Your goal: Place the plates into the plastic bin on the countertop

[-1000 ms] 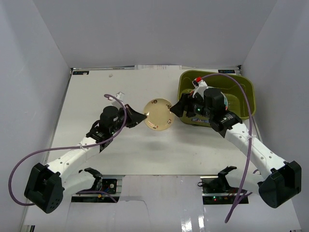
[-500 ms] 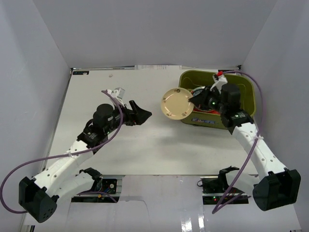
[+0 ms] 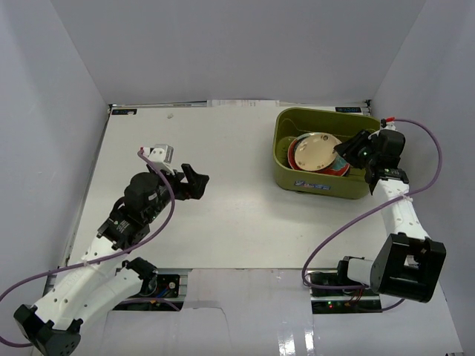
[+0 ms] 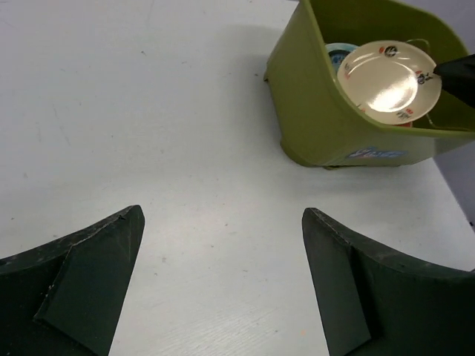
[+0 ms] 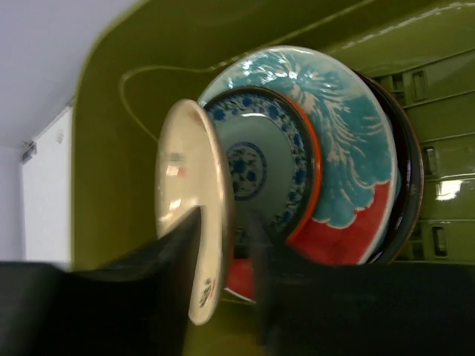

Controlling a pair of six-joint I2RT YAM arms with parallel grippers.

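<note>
The cream plate (image 3: 318,150) has its rim between the opening jaws of the right gripper (image 3: 341,152). It is tilted above the stacked plates (image 5: 349,126) inside the plastic bin (image 3: 326,182), at the far right corner of the countertop (image 3: 223,222). The left gripper (image 3: 194,180) is held over the countertop nearer the left edge, jaws apart and empty.

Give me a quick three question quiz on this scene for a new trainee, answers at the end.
1. True or false: the left gripper has its jaws shut on a plate.
2. The cream plate is: A) in the left gripper, B) being released by the right gripper at the plastic bin, C) underneath the bin.
3. In the right wrist view, which plate is nearest the cream plate?
Key: 1 false, 2 B, 3 the small teal patterned plate.
</note>
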